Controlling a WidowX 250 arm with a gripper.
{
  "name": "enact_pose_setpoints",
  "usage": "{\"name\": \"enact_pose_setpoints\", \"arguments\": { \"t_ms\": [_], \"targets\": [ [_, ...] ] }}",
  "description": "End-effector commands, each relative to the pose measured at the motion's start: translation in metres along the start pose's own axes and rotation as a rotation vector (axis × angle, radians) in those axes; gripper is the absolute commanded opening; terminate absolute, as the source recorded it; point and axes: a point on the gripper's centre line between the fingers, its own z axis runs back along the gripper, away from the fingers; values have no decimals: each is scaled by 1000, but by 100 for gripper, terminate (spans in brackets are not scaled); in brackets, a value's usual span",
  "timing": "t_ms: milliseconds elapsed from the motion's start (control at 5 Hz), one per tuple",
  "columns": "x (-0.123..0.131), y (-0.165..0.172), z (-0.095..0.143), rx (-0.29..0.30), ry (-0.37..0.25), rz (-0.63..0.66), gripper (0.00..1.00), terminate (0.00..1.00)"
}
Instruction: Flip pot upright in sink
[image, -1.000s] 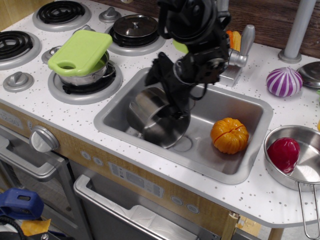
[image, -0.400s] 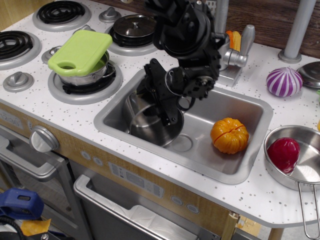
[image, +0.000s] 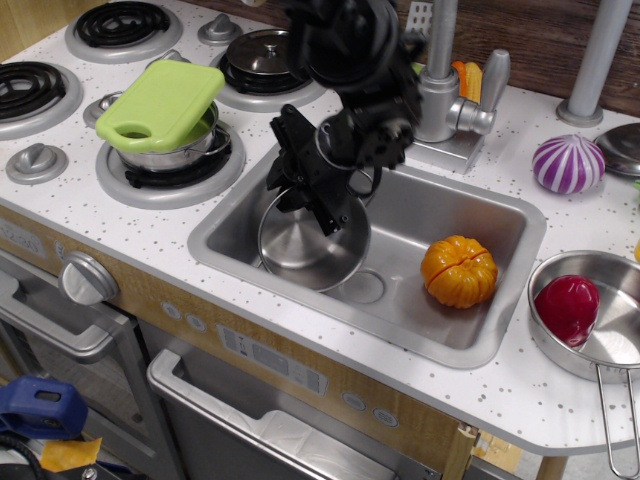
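A white speckled countertop (image: 70, 205) of a toy kitchen fills most of the view, with black coil burners (image: 125, 22) set in grey rings at the upper left. Below it runs a light wood-grain front panel (image: 290, 365) carrying a round grey knob (image: 88, 278) and grey oven handles (image: 60, 335). A dark brown wooden wall (image: 540, 35) stands behind. Light is even and soft.

Clock marking "12:30" on the front panel at the left
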Motion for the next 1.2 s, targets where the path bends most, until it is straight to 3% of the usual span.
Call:
{"name": "enact_pose_setpoints", "arguments": {
  "t_ms": [0, 200, 400, 600, 1000],
  "targets": [
    [6, 2, 13, -132, -65, 63, 100, 0],
    [7, 2, 15, -171, -54, 52, 100, 0],
    [7, 4, 19, -217, 10, -10, 100, 0],
    [6, 5, 21, -232, 33, -81, 100, 0],
    [6, 5, 21, -232, 33, -81, 100, 0]
  ]
}}
